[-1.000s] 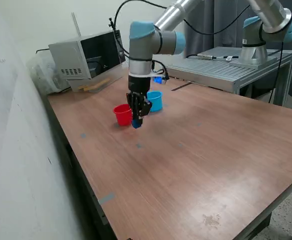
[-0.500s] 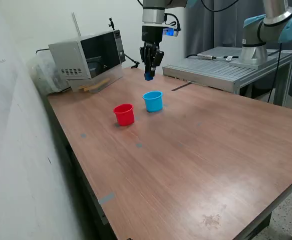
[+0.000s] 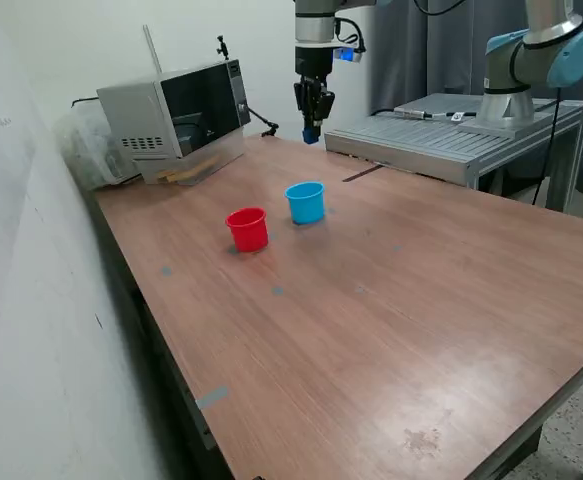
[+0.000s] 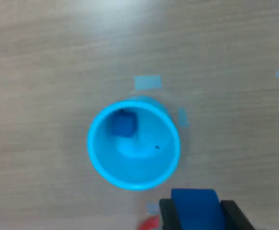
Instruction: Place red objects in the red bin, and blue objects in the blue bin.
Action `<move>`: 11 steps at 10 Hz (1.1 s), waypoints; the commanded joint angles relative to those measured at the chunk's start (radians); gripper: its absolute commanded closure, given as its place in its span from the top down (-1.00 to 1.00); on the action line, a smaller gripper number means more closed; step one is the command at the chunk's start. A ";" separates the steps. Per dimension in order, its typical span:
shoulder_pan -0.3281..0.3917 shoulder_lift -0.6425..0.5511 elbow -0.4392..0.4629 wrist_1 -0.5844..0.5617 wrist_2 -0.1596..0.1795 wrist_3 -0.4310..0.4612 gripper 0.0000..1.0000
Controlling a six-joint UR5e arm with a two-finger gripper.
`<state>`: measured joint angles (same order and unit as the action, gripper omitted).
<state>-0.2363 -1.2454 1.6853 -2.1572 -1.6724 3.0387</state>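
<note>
While a dark-blue cube (image 4: 195,206) sits pinched between the two fingers of the gripper (image 3: 312,132), the arm holds it high above the table (image 3: 401,330), over the light-blue cup (image 3: 306,202). The wrist view shows a second blue cube (image 4: 122,126) already lying inside that cup, against its wall. The red cup (image 3: 248,229) stands just beside it, toward the exterior view's left.

Assessment: the release should be made only with the held cube centred over the cup mouth and lowered close to the rim; a drop from this height risks a bounce out.

Against half a second ago, the gripper is slightly higher and further toward the exterior view's right. Both cups are unmoved.
</note>
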 commanded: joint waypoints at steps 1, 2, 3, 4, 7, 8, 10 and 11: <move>-0.043 0.012 0.010 -0.001 -0.003 -0.026 -1.00; -0.050 0.045 0.011 -0.004 -0.003 -0.026 -1.00; -0.052 0.061 0.011 -0.006 0.000 -0.027 -1.00; -0.052 0.079 0.010 -0.010 0.000 -0.027 -1.00; -0.052 0.104 0.005 -0.032 0.002 -0.027 -1.00; -0.052 0.115 0.002 -0.038 0.002 -0.027 -1.00; -0.054 0.136 -0.019 -0.053 0.002 -0.027 -1.00; -0.069 0.141 -0.024 -0.055 0.002 -0.027 -1.00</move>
<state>-0.2906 -1.1275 1.6792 -2.1980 -1.6707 3.0114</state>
